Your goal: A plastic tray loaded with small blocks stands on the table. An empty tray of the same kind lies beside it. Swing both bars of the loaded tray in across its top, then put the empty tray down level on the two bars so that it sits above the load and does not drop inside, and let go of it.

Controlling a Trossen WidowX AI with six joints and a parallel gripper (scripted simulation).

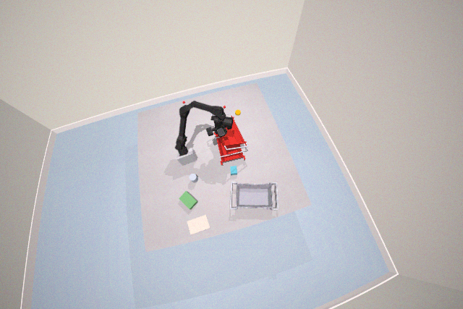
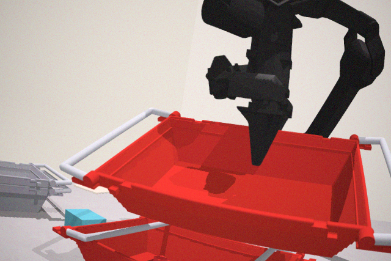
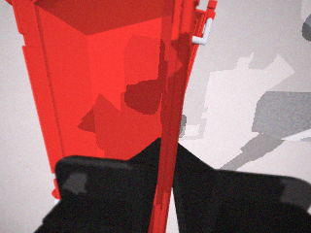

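Note:
My gripper (image 2: 256,159) (image 3: 165,142) is shut on a long side wall of the empty red tray (image 2: 205,206) (image 3: 104,63). The empty tray hangs in the air, roughly level, with its wire bars (image 2: 107,138) swung out over its ends. Below it stands the loaded red tray (image 1: 232,159) (image 2: 116,248), largely hidden by the held tray and the arm. The loaded tray's two bars lie in across its top: one bar (image 1: 231,154) (image 2: 126,231) near its left end and the other bar (image 2: 265,254) farther right in the exterior view. A gap shows between the trays. The blocks cannot be made out.
A cyan block (image 1: 234,170) (image 2: 83,219) lies close to the loaded tray's end. A grey tray (image 1: 254,184) (image 2: 22,201) stands beyond it. A green block (image 1: 188,200), a pale cylinder (image 1: 193,177) and a cream plate (image 1: 197,224) lie left of that. A yellow disc (image 1: 237,112) lies at the back.

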